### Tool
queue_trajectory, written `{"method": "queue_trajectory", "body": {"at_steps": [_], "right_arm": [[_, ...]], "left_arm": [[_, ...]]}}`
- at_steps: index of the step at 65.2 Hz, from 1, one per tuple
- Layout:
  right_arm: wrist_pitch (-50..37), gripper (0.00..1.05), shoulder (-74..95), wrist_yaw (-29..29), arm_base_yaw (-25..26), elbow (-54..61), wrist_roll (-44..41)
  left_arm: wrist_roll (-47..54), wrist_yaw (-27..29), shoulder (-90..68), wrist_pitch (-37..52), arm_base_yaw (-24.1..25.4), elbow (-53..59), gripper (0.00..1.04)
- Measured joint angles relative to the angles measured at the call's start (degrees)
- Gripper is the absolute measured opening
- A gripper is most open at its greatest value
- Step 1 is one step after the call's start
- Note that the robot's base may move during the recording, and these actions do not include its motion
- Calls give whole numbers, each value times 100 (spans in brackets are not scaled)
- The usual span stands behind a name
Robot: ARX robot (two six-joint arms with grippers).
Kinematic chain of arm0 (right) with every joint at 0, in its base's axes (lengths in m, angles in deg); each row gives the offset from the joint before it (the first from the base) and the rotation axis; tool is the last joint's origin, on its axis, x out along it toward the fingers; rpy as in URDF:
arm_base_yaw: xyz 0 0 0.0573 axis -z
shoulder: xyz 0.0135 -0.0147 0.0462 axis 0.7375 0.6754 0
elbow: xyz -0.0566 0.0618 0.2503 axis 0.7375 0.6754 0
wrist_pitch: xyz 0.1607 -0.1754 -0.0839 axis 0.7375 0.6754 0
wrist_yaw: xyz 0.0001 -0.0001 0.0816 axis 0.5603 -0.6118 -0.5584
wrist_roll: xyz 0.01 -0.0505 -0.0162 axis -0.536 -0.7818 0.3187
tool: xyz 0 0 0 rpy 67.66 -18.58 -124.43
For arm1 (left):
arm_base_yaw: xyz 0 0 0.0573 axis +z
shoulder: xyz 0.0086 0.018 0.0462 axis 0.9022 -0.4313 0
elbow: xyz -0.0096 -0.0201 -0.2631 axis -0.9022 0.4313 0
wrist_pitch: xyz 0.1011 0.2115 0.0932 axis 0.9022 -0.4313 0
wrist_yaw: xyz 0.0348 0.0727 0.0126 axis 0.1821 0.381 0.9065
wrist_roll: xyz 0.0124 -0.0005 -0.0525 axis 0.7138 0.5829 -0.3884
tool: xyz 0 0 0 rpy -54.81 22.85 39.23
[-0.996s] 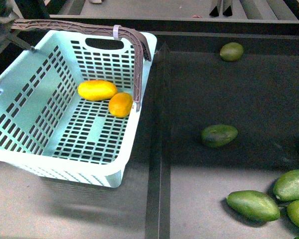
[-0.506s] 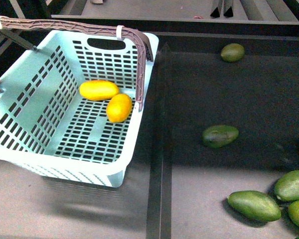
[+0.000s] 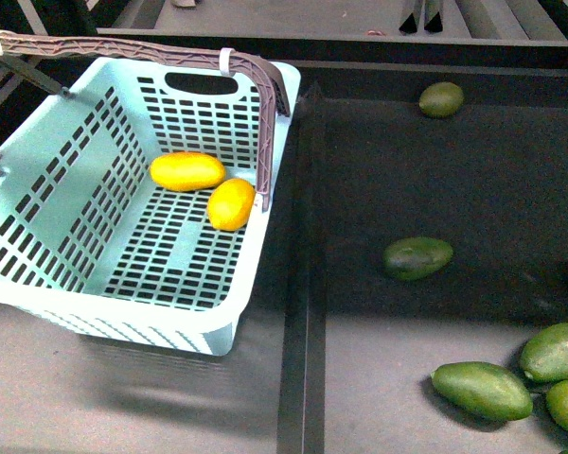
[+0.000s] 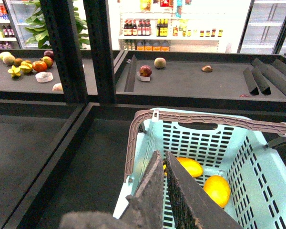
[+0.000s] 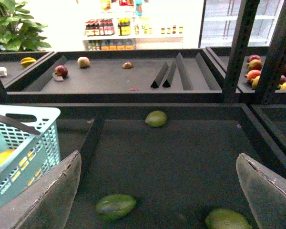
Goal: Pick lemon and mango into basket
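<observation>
Left gripper (image 4: 163, 164) jaws nearly closed, empty, above basket (image 3: 66, 203) rim. Right gripper (image 5: 157, 191) jaws wide open, empty. Mango (image 3: 187, 171) and lemon (image 3: 231, 204) touched inside basket.

Front view dim, sharp; wrist views backlit by glaring storefront.

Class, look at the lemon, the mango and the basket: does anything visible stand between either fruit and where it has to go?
Nothing visible does. The lemon and the mango both already lie on the slotted floor of the basket, close together near its right wall.
</observation>
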Motion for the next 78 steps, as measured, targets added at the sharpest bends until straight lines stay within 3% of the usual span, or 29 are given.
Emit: {"method": "queue_trajectory", "body": {"at_steps": [23, 59, 65, 78], "right_arm": [[0, 96, 0, 0, 0, 0, 0], [0, 96, 0, 0, 0, 0, 0], [0, 96, 0, 0, 0, 0, 0], [0, 96, 0, -2, 0, 0, 0]], "left_arm": [[2, 0, 1836, -1690, 0, 4, 3], [0, 0, 3099, -2942, 0, 4, 3], [2, 0, 3864, -3864, 2, 4, 3], [2, 0, 4074, -3950, 2, 4, 3]]}}
